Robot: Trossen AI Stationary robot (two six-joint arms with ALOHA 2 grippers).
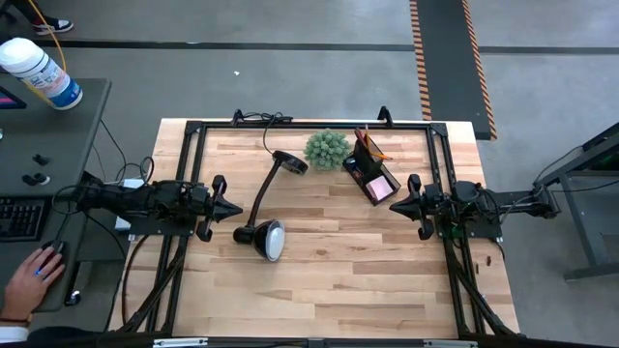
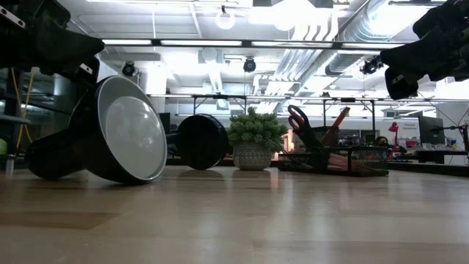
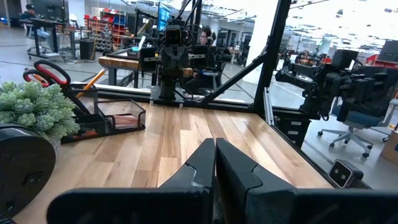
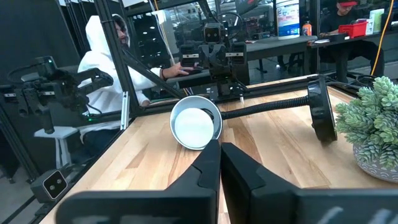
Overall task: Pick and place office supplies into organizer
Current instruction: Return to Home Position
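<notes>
Currently the left gripper point(image 1: 230, 207) sits mid-left in the high view, fingers pressed together on nothing, as its wrist view confirms. Next comes the lamp point(image 1: 270, 239), lying at centre, then the plant point(image 1: 327, 148) at upper centre. Just right of the plant is the organizer point(image 1: 348, 166), which holds the supplies. The red-handled scissors point(image 2: 297, 117) stand handles-up, an orange pencil point(image 2: 338, 117) leans beside them, and the pink sticky-note pad point(image 1: 380, 187) lies flat in the nearer compartment. The right gripper point(image 1: 397, 206), mid-right and just beside the organizer, is likewise closed and empty.

Handling guess: the scissors are stiff and light, best pinched across the handle loops. The pencil is thin and prone to roll. The pad is soft, so grip its edges.

The high and left wrist views show the pad. The low and left wrist views show the scissor handles above the rim. The right wrist view misses the organizer altogether. No binder clip can be made out.
</notes>
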